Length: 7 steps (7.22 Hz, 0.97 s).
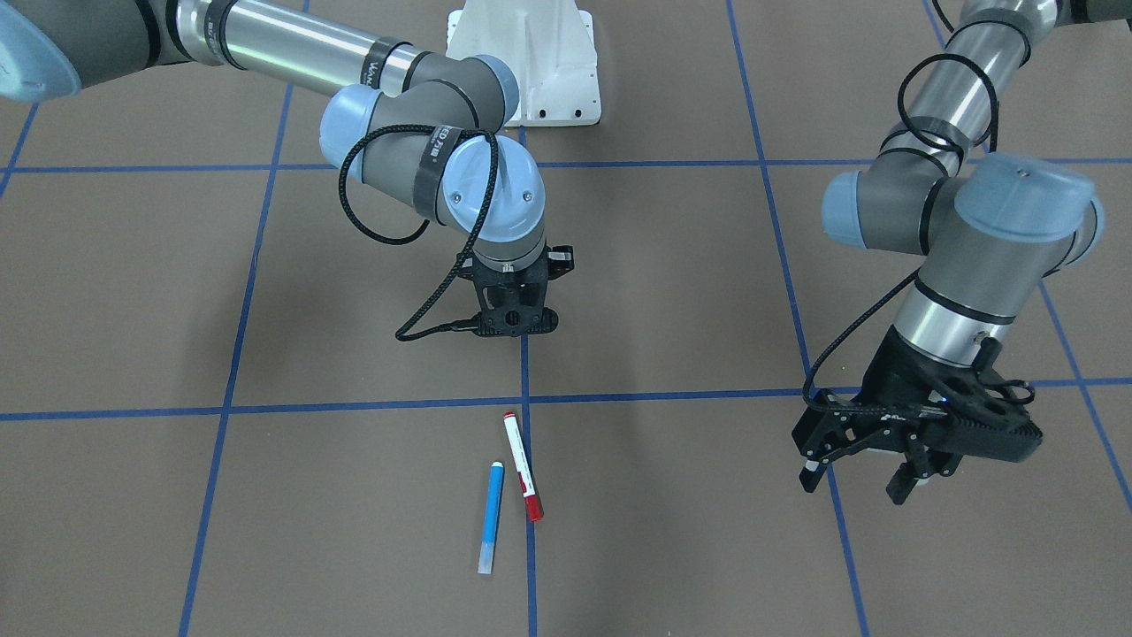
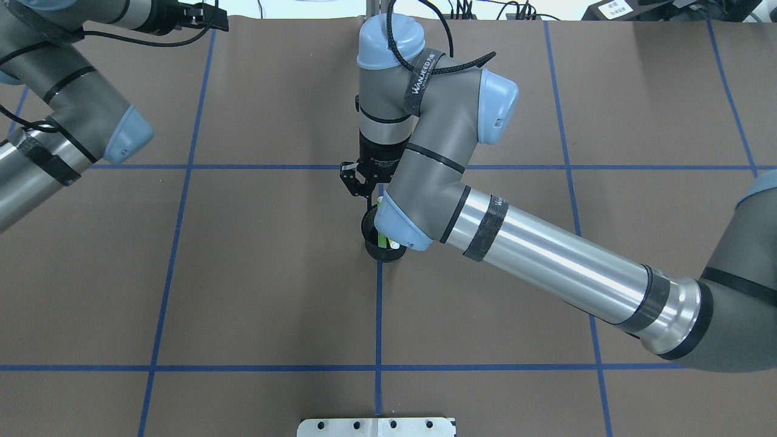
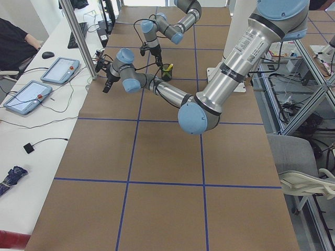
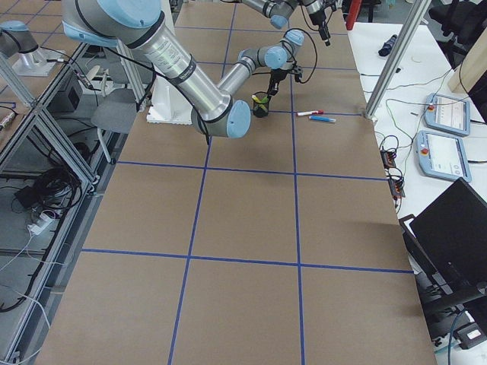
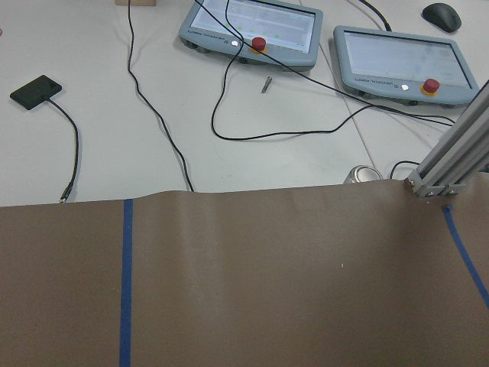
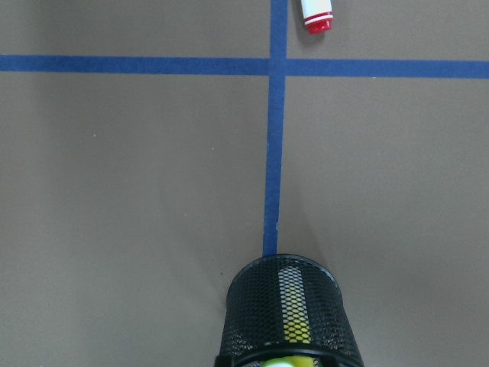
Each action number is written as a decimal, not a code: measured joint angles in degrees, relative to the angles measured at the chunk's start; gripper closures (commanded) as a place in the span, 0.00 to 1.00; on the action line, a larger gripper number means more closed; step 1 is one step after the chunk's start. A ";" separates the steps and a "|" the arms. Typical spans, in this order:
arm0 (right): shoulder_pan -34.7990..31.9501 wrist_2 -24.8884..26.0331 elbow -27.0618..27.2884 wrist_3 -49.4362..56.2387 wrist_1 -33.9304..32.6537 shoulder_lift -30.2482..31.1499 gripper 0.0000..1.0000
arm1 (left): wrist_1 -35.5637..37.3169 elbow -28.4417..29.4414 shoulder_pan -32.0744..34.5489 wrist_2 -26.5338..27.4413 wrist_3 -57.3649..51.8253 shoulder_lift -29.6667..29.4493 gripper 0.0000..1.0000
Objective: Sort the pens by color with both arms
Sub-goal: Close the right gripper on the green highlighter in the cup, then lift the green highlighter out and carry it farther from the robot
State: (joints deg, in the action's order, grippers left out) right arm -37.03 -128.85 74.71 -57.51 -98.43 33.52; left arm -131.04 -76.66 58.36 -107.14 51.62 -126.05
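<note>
A blue pen [image 1: 491, 516] and a white-barrelled pen with red ends [image 1: 523, 466] lie side by side on the brown table near a blue tape line. The white pen's red end shows at the top of the right wrist view [image 6: 317, 15]. A green pen and a yellow pen [image 2: 383, 241] stand in the black mesh cup [image 6: 284, 317]. My right gripper [image 1: 516, 323] hangs just above the cup, and is closing and empty. My left gripper [image 1: 856, 482] is open and empty, hovering off to the side near the table's far edge.
The white pedestal base [image 1: 531, 62] stands at the robot's side. Beyond the table's far edge lie two control pads [image 5: 252, 34], cables and an aluminium post [image 5: 451, 164]. Blue tape lines divide the brown table [image 2: 267, 291] into squares.
</note>
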 measured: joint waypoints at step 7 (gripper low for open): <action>-1.33 6.85 14.09 -0.79 0.60 3.47 1.00 | -0.10 -1.36 0.09 -0.04 0.60 -0.02 0.00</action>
State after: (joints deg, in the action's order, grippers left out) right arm -38.36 -122.00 88.79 -58.30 -97.83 37.00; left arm -131.13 -78.03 58.44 -107.17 52.22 -126.07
